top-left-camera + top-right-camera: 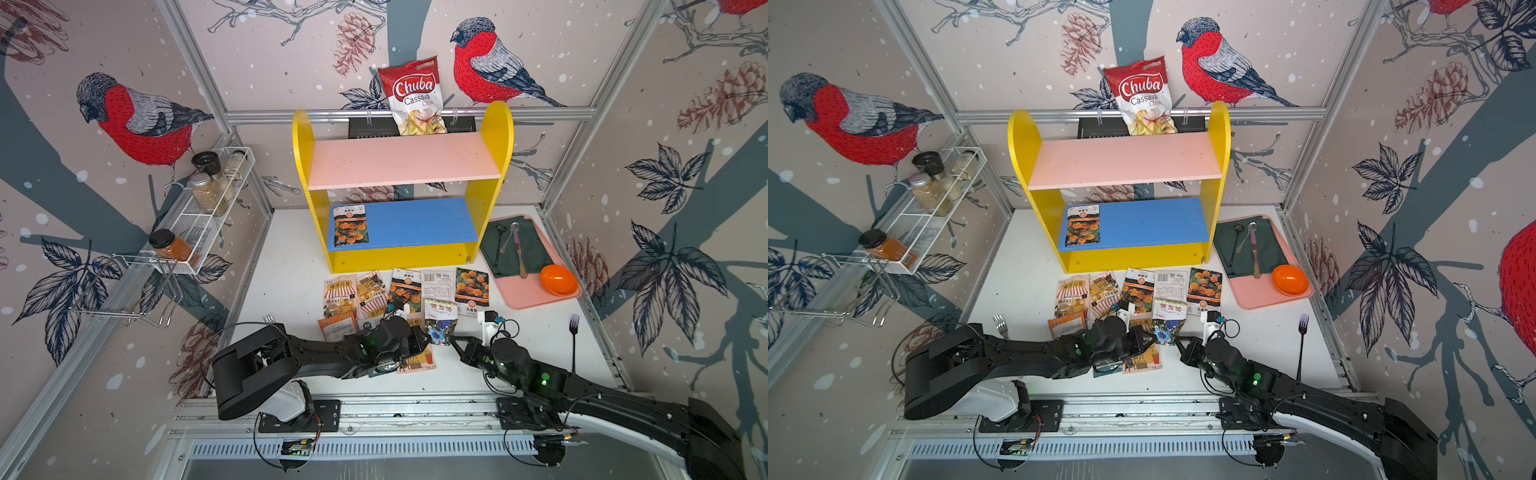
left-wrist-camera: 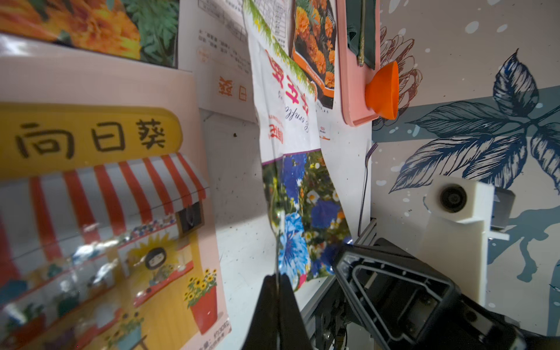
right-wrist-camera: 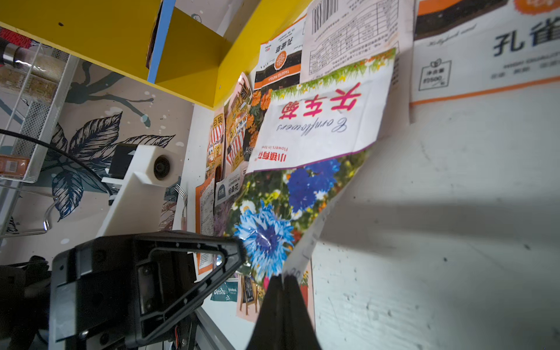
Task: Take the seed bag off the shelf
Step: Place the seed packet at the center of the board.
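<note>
Pinching opposite lower corners of one cornflower packet point(image 1: 441, 322), the left tool point(image 1: 427, 337) and the right tool point(image 1: 453, 340) stand fully closed in both top views. Both arms lie low and stretched across the desk point(image 1: 540, 365), their tips facing each other. One seed bag point(image 1: 350, 226) lies flat at the left end of the blue lower board of the shelf point(image 1: 496, 137), well apart from both tools.

Counted: five in the row of packets point(image 1: 438, 284) in front of the shelf. Further packets lie partly hidden under the left arm, so their number cannot be told. There are two forks, one dark fork point(image 1: 573, 332) and one silver fork point(image 1: 269, 319).

In the left wrist view, the left tool is closed flat on the packet's thin edge.

In the right wrist view, the right tool is closed on the packet's corner. The packet is curled and raised off the desk, casting a shadow.
</note>
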You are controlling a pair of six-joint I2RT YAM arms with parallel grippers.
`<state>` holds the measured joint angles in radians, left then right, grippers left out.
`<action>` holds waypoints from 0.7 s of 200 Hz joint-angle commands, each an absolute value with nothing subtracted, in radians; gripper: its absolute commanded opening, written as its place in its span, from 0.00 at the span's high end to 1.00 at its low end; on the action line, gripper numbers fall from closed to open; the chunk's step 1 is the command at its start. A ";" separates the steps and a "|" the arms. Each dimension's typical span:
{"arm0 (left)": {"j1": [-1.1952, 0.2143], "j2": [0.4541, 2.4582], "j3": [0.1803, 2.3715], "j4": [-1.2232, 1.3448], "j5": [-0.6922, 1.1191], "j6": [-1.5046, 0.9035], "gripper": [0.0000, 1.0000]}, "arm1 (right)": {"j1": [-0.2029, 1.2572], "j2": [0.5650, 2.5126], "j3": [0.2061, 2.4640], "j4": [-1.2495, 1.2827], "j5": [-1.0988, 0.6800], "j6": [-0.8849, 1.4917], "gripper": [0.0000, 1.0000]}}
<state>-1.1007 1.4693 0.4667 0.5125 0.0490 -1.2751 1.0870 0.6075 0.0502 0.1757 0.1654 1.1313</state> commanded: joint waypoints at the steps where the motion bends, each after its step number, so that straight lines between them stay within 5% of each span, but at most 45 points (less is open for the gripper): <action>1: -1.120 1.497 0.456 0.566 0.034 -1.308 1.00 | 1.102 0.597 0.041 0.140 0.201 1.174 1.00; 115: -1.164 1.568 0.445 0.609 0.023 -1.363 1.00 | 1.107 0.507 0.014 0.011 0.230 1.223 1.00; 140: -1.167 1.582 0.426 0.643 0.023 -1.382 1.00 | 1.107 0.502 0.014 0.003 0.233 1.221 0.81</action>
